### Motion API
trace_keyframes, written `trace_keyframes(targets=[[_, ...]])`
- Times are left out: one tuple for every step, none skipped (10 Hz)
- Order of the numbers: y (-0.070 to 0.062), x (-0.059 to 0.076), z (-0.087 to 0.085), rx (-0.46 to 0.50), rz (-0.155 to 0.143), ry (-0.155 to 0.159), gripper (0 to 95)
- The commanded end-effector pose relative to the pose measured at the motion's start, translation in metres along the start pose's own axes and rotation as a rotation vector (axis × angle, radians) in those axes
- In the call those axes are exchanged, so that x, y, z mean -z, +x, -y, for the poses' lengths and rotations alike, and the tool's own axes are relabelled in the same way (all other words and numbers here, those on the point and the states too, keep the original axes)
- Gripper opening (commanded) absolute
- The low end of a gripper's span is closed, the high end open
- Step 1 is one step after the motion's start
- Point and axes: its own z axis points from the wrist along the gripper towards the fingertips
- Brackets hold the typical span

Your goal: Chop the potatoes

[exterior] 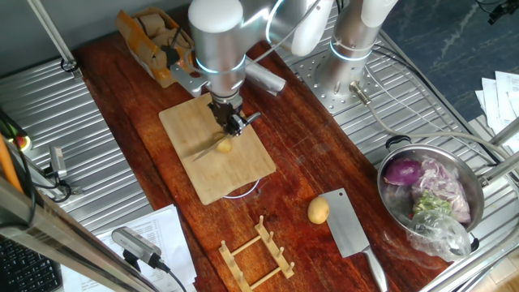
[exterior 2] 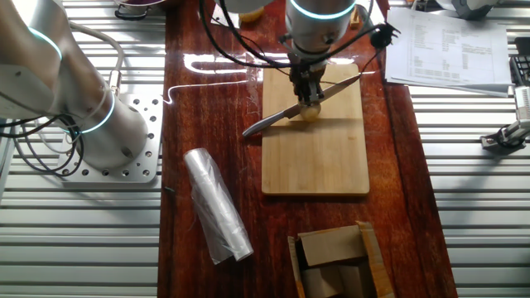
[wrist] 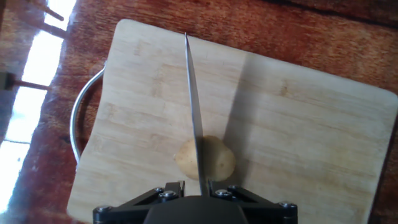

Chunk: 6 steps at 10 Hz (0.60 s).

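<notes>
A small yellow-tan potato (wrist: 214, 158) lies near the middle of the bamboo cutting board (wrist: 298, 130). My gripper (wrist: 199, 185) hangs right above it, shut on a knife (wrist: 194, 106) whose blade rests edge-down across the potato. From one fixed view the knife (exterior: 212, 148) crosses the potato (exterior: 225, 147) under my gripper (exterior: 230, 122). From the other fixed view, the blade (exterior 2: 273, 120) points left past the potato (exterior 2: 310, 112). A second potato (exterior: 318, 211) sits on the wooden table beside a cleaver (exterior: 350, 227).
A steel bowl (exterior: 478, 203) at the right holds a purple-red onion (exterior: 402, 172) and scraps. A wooden rack (exterior: 255, 255) stands near the front edge, a cardboard box (exterior: 150, 40) at the back. A roll of plastic wrap (exterior 2: 217, 205) lies left of the board.
</notes>
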Motion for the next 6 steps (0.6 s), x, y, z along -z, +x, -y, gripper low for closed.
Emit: trace_keyframes(targets=[[0.0018,0.0001,0.0000,0.000,0.003,0.001,19.0],[0.0016,-0.0003,0.0001,0.000,0.004,0.000,19.0],[0.0008,0.0000,0.0002,0.004,0.007,0.000,19.0],[0.0002,0.0002,0.0002,0.006,0.007,0.000,19.0],[0.0001,0.0002,0.0002,0.007,0.008,0.000,0.0],[0.0001,0.0001,0.0002,0.007,0.008,0.001,0.0]])
